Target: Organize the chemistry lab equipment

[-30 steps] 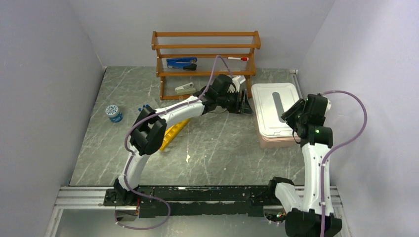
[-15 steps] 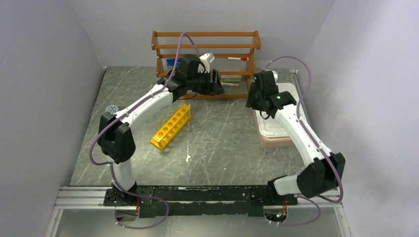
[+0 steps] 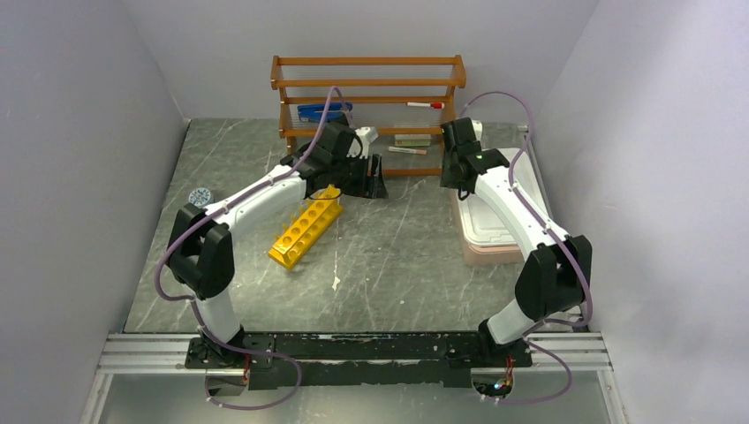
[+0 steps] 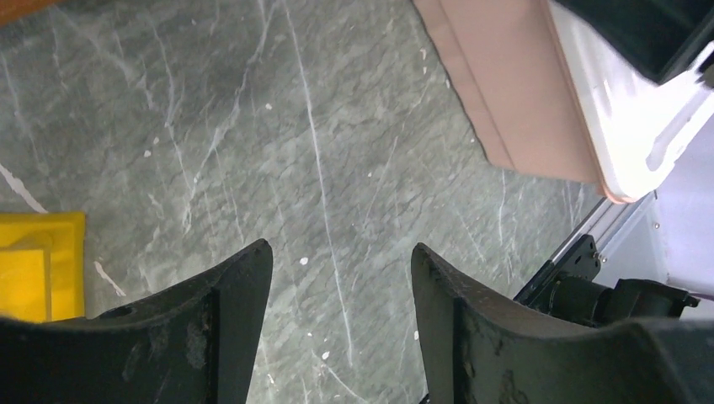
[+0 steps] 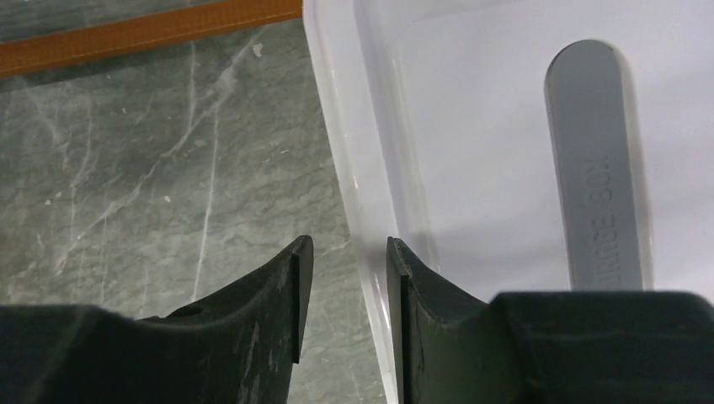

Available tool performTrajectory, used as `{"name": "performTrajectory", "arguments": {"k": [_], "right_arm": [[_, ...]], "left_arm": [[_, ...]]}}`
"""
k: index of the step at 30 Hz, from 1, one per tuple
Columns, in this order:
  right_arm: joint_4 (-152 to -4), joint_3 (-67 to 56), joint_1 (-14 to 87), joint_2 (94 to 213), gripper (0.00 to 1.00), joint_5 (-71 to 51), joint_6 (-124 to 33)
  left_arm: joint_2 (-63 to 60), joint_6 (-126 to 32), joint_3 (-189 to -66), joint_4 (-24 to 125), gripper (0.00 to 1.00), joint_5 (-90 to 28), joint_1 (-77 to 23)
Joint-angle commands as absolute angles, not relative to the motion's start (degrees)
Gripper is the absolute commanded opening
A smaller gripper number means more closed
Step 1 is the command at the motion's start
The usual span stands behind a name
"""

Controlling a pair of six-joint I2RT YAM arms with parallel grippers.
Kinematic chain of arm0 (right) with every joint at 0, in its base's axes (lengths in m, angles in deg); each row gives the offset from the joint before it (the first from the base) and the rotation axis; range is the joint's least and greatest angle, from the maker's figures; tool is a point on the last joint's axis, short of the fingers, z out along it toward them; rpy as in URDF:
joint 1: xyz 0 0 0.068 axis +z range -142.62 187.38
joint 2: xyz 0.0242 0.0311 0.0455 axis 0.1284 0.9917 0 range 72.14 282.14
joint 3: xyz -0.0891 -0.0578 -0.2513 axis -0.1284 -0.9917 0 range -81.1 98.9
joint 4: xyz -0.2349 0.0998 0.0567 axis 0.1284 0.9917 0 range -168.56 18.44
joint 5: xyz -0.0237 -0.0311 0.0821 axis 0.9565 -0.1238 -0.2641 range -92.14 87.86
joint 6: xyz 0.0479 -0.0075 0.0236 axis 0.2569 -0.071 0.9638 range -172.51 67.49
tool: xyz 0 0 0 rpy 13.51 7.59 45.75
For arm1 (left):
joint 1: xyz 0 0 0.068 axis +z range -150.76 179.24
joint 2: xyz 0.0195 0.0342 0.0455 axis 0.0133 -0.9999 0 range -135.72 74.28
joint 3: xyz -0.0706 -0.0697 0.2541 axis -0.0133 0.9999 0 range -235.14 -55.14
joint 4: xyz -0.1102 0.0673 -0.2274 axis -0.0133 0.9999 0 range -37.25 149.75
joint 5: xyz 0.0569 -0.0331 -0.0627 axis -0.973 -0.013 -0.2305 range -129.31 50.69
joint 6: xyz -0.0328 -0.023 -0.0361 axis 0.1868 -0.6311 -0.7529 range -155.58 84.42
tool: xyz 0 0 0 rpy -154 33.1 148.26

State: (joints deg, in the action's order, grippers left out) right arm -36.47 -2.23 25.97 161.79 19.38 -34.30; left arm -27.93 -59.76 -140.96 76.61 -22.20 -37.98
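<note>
Only the top view shows the yellow holed test-tube rack (image 3: 305, 228) whole: it lies slantwise mid-worktop, holes up, its far end under the left arm. The left wrist view catches just 1 corner. The left gripper (image 4: 341, 252) hangs spread and empty over the bare worktop (image 4: 253, 126). The right gripper (image 5: 345, 244), narrowly parted, holds nothing above the rim of the white-lidded box (image 5: 471, 126) by the right edge. A wooden shelf rack (image 3: 366, 84) lines the far edge.

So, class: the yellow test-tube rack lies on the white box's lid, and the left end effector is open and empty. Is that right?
Not quite. The top external view shows the yellow test-tube rack lying on the table, left of the white box, not on its lid. The left end effector is indeed open and empty.
</note>
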Motion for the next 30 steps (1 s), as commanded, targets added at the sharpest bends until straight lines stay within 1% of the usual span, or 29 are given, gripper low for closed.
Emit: {"name": "performTrajectory", "arguments": {"k": [1,6,8,12,14,17,19,26,30], "right_arm": [[-37.0,-2.1,24.4,161.1,0.41,19.9,-36.7],[-37.6,-3.6,23.0,159.8,0.44,17.5,-38.0],[-37.5,-4.1,22.0,159.6,0.43,15.2,-38.4],[-37.1,-5.4,20.9,159.4,0.37,11.4,-39.6],[-36.5,-6.0,20.3,159.1,0.32,10.3,-40.3],[-35.6,-6.4,19.3,158.0,0.2,9.9,-40.1],[-35.4,-6.8,19.2,156.6,0.15,10.2,-39.5],[-36.4,-10.1,18.7,152.9,0.11,9.1,-40.2],[-38.0,-11.2,15.6,152.1,0.1,6.4,-43.2]], "left_arm": [[-24.9,-58.9,-139.0,77.2,0.65,-21.8,-37.5],[-24.2,-58.7,-137.0,77.3,0.65,-21.6,-37.4],[-24.1,-58.6,-136.2,77.4,0.65,-21.4,-37.4],[-24.0,-58.8,-135.3,77.7,0.64,-20.8,-37.3],[-23.8,-58.9,-134.9,77.7,0.64,-20.5,-37.3],[-23.4,-59.0,-134.4,77.6,0.64,-20.4,-37.3],[-23.0,-59.1,-134.0,77.6,0.64,-20.4,-37.3],[-22.2,-59.3,-132.8,77.4,0.64,-20.1,-37.3],[-21.5,-59.3,-132.2,77.6,0.63,-20.0,-37.3]]}}
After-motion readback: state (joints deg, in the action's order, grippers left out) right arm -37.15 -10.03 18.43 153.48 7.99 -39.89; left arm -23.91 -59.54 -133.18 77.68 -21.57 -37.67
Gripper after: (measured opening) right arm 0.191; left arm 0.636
